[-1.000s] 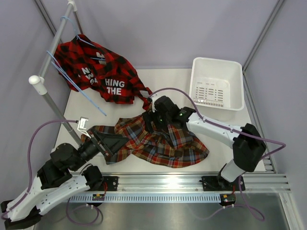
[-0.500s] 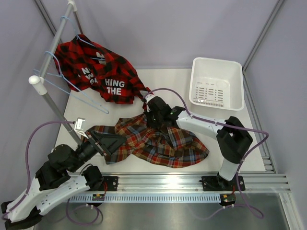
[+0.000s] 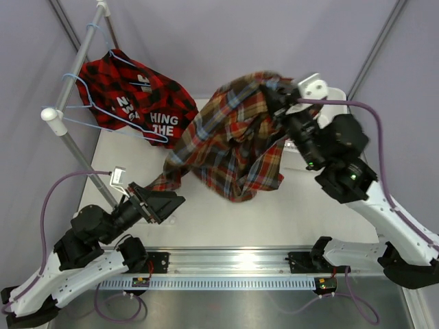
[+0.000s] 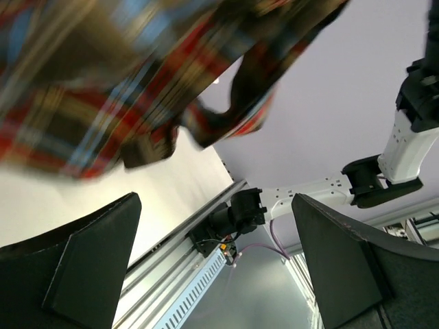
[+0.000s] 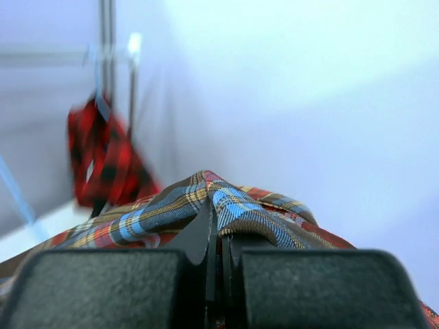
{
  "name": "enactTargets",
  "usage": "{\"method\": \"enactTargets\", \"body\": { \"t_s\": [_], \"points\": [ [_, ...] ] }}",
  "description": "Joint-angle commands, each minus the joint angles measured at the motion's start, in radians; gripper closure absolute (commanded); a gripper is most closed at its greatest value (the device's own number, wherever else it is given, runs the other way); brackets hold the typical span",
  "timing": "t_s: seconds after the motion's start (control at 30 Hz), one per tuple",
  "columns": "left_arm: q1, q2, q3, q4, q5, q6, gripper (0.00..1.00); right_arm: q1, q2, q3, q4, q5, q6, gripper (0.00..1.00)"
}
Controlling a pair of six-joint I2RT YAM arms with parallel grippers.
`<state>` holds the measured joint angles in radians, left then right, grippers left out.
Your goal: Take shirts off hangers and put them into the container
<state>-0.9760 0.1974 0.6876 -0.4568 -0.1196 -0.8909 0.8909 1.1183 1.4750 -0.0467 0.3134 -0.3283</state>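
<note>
Right gripper (image 5: 218,232) is clamped on a fold of the multicolour shirt (image 3: 233,140), up high, cloth trailing down to its left toward the wide-open left gripper (image 3: 161,202). Basket (image 3: 340,96) sits just beneath this arm, mostly hidden, so the drop looks short. Far left hangs the red shirt (image 3: 137,96): two shirts, two hangers (image 3: 158,137), one basket.

Overhead, wrist close-ups; common plaid shirt (image 3: 230,144)
</note>
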Motion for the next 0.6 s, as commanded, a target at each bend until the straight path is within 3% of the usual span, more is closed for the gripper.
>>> {"method": "enactTargets", "body": {
  "t_s": [0.0, 0.17, 0.37, 0.57],
  "points": [
    [-0.001, 0.022, -0.032, 0.105, 0.081, 0.01, 0.01, 0.014, -0.047, 0.08, 0.16, 0.007, -0.277, 1.0],
    [0.0, 0.057, -0.077, 0.188, 0.123, 0.033, 0.03, 0.014, -0.103, 0.174, 0.268, -0.092, -0.424, 1.0],
    [-0.001, 0.132, -0.109, 0.326, 0.267, 0.029, 0.1, 0.014, -0.046, 0.264, 0.464, -0.123, -0.684, 1.0],
    [-0.001, 0.162, -0.122, 0.325, 0.291, 0.041, 0.11, 0.014, -0.055, 0.37, 0.473, -0.197, -0.698, 1.0]
  ]
}}
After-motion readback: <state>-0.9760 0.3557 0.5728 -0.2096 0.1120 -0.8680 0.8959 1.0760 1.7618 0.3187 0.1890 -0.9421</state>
